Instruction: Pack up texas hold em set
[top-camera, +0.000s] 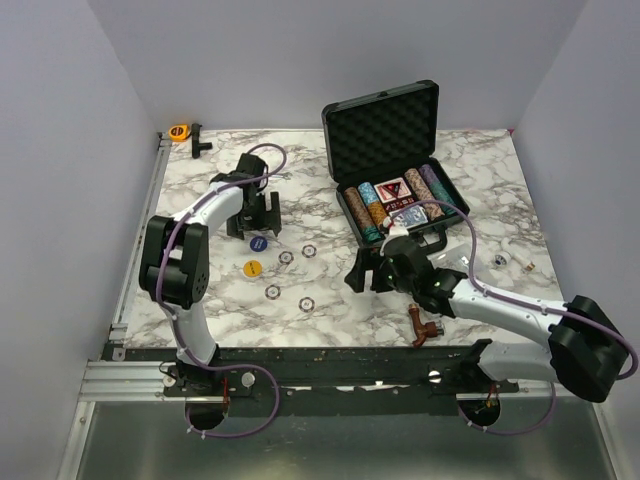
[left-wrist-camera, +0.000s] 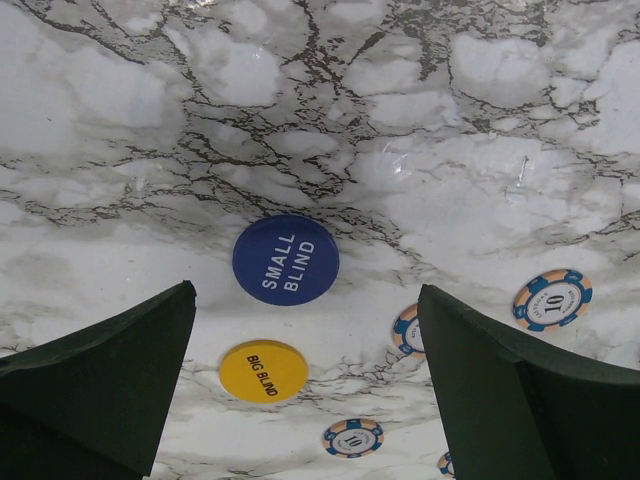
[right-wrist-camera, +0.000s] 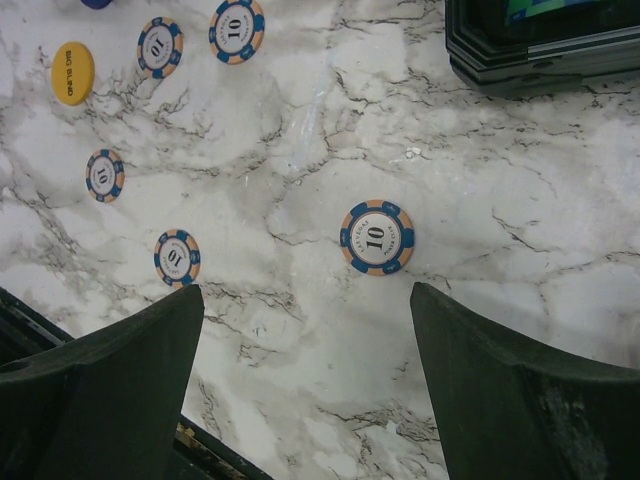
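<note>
Chips (right-wrist-camera: 376, 237): round, striped; marble tbl (right-wrist-camera: 300, 120)

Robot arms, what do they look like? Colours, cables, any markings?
Both the left arm and the right arm have white tubular links between chunky black joint housings. A thin purple cable runs along each, looping free near the wrist. In the wrist views the jaws are dark, matt, wedge-shaped blocks. No markings are legible.

Top camera: high behind arm bases, whole white marble-patterned table (top-camera: 500, 200). Wrist cameras: close, facing down; both catch the round yellow plastic disc (left-wrist-camera: 263, 371).
</note>
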